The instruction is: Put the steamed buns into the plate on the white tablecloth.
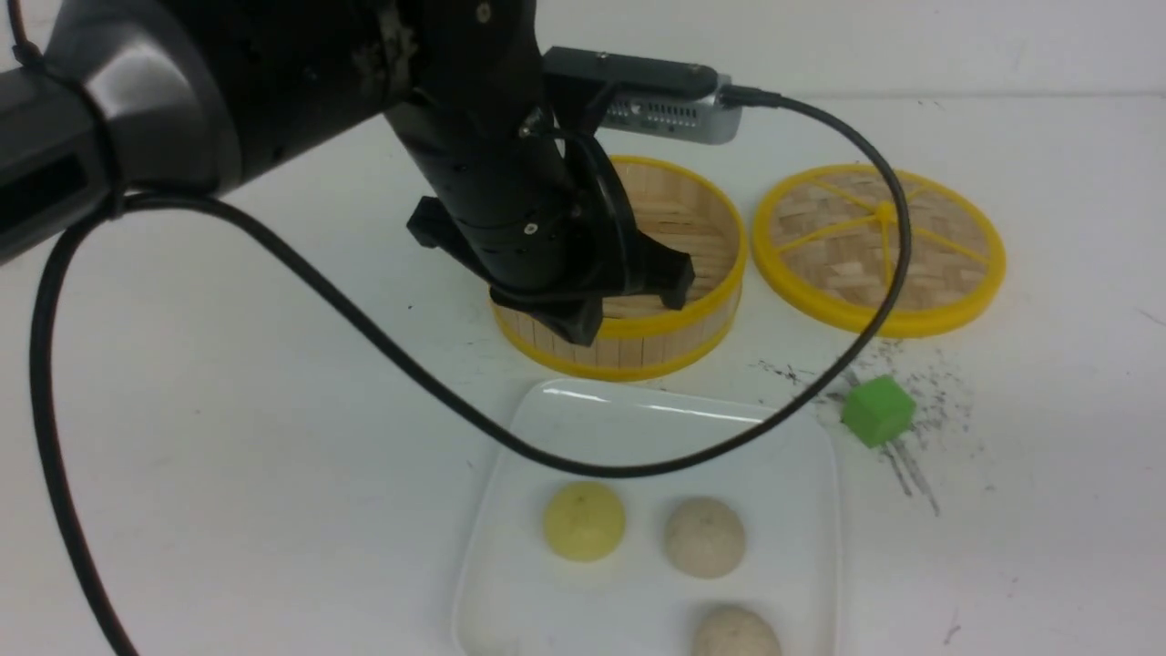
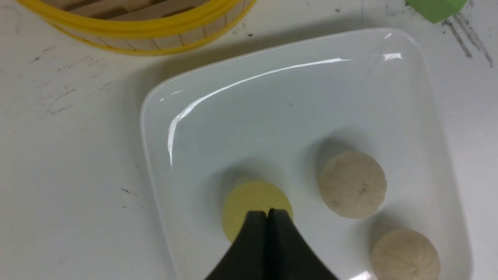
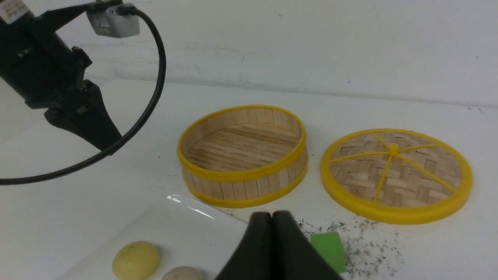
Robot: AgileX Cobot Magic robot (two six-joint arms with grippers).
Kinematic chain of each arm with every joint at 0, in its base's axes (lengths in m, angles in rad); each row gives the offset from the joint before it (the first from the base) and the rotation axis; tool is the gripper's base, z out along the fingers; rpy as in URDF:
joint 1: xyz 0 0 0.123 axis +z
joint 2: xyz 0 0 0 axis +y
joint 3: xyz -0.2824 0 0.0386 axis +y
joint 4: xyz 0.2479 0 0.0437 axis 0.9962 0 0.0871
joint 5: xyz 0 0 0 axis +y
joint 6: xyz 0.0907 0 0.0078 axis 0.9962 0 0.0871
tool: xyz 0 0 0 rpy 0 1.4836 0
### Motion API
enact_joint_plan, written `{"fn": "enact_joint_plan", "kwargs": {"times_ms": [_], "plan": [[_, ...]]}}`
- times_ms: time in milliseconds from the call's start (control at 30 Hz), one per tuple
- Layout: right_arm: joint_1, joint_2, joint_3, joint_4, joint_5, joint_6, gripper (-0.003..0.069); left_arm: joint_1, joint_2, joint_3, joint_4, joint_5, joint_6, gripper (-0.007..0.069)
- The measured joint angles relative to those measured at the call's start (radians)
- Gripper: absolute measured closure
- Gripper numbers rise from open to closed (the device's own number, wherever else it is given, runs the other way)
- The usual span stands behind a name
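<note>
Both pairs of fingers are pressed fully together and hold nothing. Seen from its own wrist camera, the left fingers [image 2: 255, 237] cover the near edge of the pale yellow bun [image 1: 584, 520]; they do not touch it. The right fingers [image 3: 260, 241] point toward the bamboo steamer [image 1: 692, 273].

A small white label [image 3: 11, 9] sits on the left arm, but its print is too small to read.

All three steamed buns lie in the plate [image 1: 638, 419] with the dome side up and the flat side down. They are round, so no side is longer. The yellow one is beside a speckled bun [image 1: 704, 537], and the second speckled bun [image 1: 735, 633] is nearer the robot.

The plate stands on the white tablecloth [image 1: 228, 410], just in front of the steamer and slightly turned. The woven lid [image 1: 879, 246] and a green cube [image 1: 877, 411] lie to the right.
</note>
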Motion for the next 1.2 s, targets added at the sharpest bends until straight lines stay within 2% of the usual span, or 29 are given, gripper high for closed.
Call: {"fn": "enact_joint_plan", "kwargs": {"times_ms": [600,733,933,967,1067,1200], "plan": [[0.0,0.0,0.005,0.0,0.0,0.0,0.0661,0.0,0.0,0.0,0.039,0.017,0.0,0.0613],[-0.024,-0.022,0.028,0.0,-0.018,0.0,0.0659,0.0,0.0,0.0,0.04,0.017,0.0,0.0612],[-0.169,-0.136,0.19,-0.004,-0.105,0.0,0.0656,0.0,0.0,0.0,0.044,0.017,0.0,0.0607],[-0.231,-0.181,0.249,-0.004,-0.117,0.0,0.0655,0.0,0.0,0.0,0.049,0.017,0.0,0.0607],[-0.318,-0.241,0.349,-0.004,-0.12,0.0,0.0655,0.0,0.0,0.0,0.056,0.017,0.0,0.0606],[-0.396,-0.266,0.449,-0.004,-0.123,0.0,0.0655,0.0,-0.021,0.0,0.059,0.018,0.0,0.0606]]}}
